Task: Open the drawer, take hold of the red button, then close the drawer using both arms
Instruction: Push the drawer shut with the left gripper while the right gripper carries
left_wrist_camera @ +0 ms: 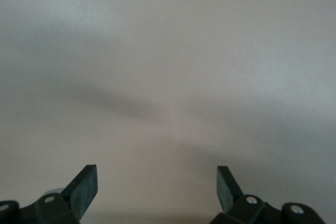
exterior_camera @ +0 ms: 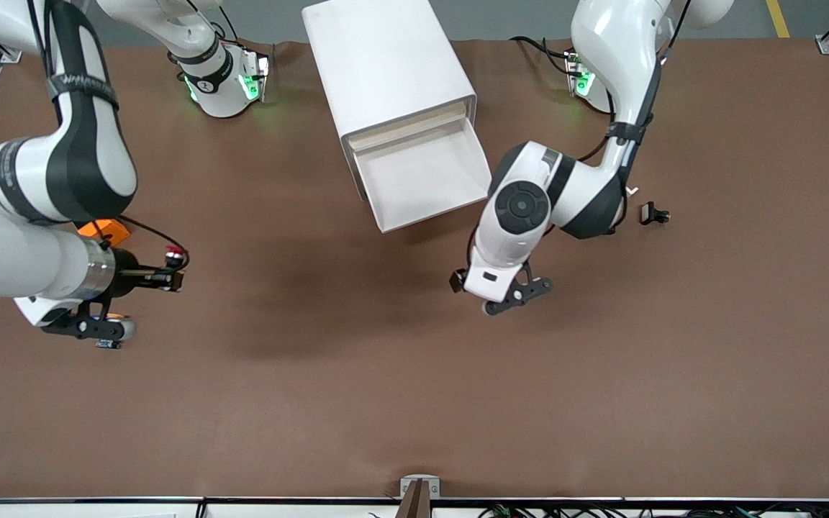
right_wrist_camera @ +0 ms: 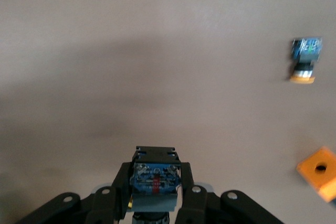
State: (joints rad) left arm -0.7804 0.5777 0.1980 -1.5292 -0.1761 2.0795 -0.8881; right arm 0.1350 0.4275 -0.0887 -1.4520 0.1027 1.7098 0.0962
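The tiny red-capped push-button [right_wrist_camera: 155, 178] with a black body sits pinched between the right gripper [right_wrist_camera: 156, 195] fingers, up over the brown table [exterior_camera: 386, 374] near the right arm's end. The left gripper [left_wrist_camera: 156, 187] hangs with fingers spread wide and empty beside the open white drawer [exterior_camera: 422, 176].

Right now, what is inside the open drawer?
The open drawer shows only its bare pale floor; nothing lies on the part in view. Its back part stays hidden inside the white cabinet, so that area cannot be checked.
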